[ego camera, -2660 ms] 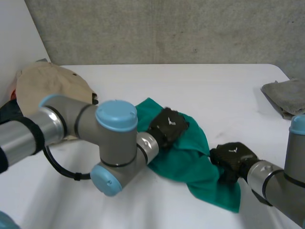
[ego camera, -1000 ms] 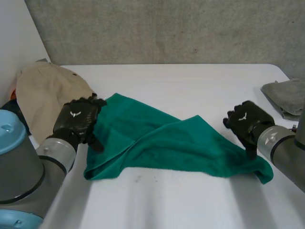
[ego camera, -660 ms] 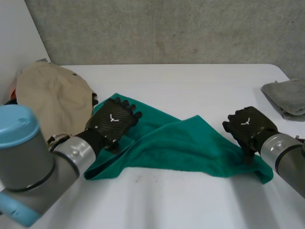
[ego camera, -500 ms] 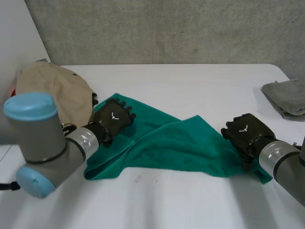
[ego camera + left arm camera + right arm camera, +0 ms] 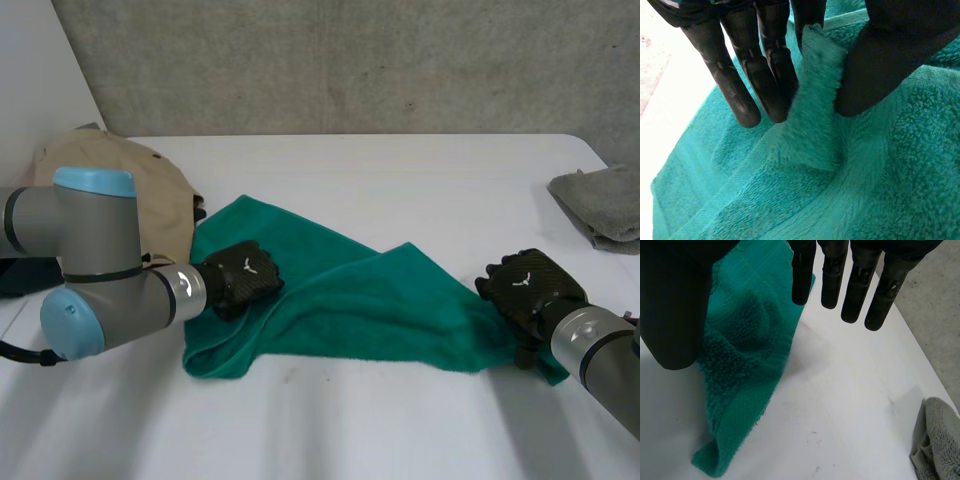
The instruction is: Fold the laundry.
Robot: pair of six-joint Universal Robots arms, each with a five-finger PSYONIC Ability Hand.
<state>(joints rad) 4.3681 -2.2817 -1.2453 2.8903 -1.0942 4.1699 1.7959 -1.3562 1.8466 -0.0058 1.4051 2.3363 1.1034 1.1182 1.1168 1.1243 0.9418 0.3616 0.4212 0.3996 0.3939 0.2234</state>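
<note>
The left hand (image 5: pixel 238 280) had slid back over the green towel (image 5: pixel 370 310) toward its near left part. The left arm (image 5: pixel 95 270) had swung round beside it. The right hand (image 5: pixel 528 288) had moved a little along the towel's right end.

The white table (image 5: pixel 400 180) was smooth and flat. The fluffy towel lay spread wide on its middle, with a fold running across. A soft beige cloth (image 5: pixel 150 190) sat in a round heap at the far left, just beside the towel. A small grey cloth (image 5: pixel 600 205) lay crumpled at the right edge, well apart.

The left hand's fingers (image 5: pixel 735 85) and thumb (image 5: pixel 890 65) pinched a raised ridge of towel. The right hand's fingers (image 5: pixel 855 285) were straight and apart, holding nothing, with the towel's end under its thumb.
</note>
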